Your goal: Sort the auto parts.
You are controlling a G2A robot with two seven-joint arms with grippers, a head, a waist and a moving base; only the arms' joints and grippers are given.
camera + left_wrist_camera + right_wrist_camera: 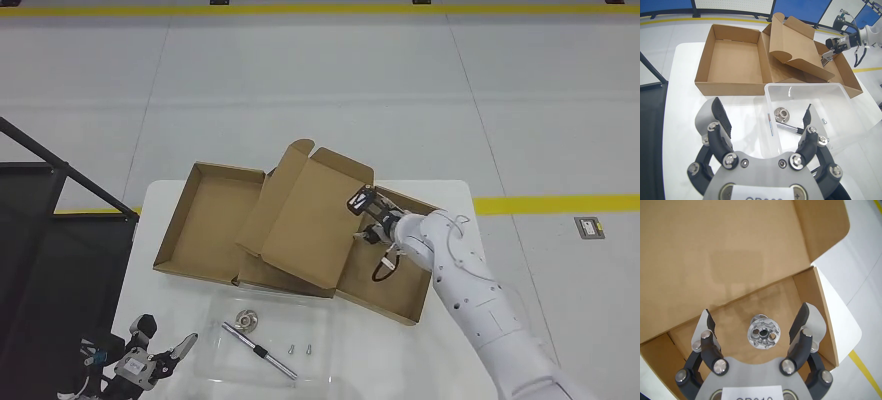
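Two grippers, both spread wide: the right gripper hangs over a silver toothed metal hub, untouched on the floor of the open brown cardboard box at centre-right of the top view. At lower left, the left gripper sits beside the clear plastic bin, which holds a round metal flange, a steel rod and small screws.

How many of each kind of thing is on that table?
Cardboard boxes: 2
Clear tray: 1
Metal rod: 1
Screws: 2
Round metal parts: 2 (ring in the tray, toothed wheel in a box)
Total: 8
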